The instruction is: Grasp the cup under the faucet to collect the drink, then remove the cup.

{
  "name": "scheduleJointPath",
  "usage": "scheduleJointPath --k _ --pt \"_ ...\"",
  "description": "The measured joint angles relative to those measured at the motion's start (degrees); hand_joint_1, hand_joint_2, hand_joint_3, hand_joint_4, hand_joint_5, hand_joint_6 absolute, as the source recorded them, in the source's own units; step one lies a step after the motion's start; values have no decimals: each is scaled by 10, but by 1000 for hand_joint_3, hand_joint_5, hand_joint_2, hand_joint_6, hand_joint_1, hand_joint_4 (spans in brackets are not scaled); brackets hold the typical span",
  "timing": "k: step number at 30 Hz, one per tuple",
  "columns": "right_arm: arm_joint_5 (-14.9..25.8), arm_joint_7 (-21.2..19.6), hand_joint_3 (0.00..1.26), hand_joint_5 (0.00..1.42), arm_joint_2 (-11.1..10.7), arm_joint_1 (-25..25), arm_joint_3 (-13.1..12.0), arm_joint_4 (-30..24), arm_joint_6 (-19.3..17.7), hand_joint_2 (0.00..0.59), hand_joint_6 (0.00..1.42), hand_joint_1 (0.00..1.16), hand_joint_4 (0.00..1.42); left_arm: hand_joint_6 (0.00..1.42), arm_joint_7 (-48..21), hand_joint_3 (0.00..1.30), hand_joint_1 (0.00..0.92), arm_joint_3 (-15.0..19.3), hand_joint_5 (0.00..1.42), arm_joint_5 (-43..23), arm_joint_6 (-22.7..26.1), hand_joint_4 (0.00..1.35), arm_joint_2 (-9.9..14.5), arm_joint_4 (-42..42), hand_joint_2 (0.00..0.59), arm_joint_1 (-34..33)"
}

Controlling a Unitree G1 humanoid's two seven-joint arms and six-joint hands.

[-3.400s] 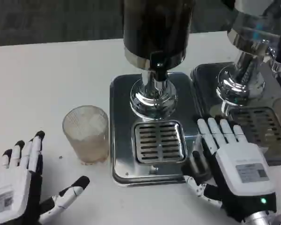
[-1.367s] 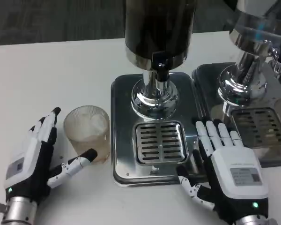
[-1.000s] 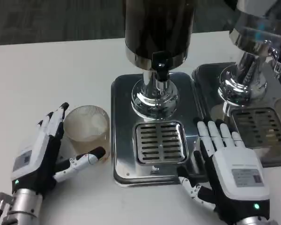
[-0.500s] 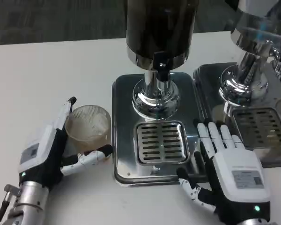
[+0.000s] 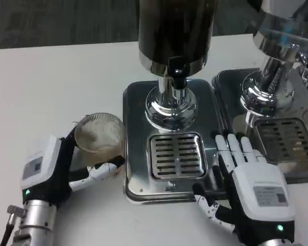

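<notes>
The ribbed clear cup stands on the white table just left of the steel drip tray. My left hand wraps it: the thumb lies across its near side and the fingers reach round its far left side. The black faucet of the dark dispenser hangs over the slotted grate, which has nothing on it. My right hand lies flat with fingers spread over the tray's right edge, holding nothing.
A second steel dispenser with its own grate stands at the right, close to my right hand. Open white table stretches to the left and behind the cup.
My left hand has swung in from the near left and closed round the cup, which has shifted a little toward the tray. My right hand has stayed put.
</notes>
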Motion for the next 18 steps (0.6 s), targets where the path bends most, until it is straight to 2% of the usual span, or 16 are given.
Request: scheduleJointPath --k 7,18 --pt "1 0 35 0 1 0 0 0 0 355 140 405 0 1112 35 433 436 -5 869 8 1 627 -2 -1 90 2" --pt "2 2 35 0 1 0 -1 0 0 352 143 406 0 1157 80 457 478 -9 889 30 5 654 -4 -6 100 15"
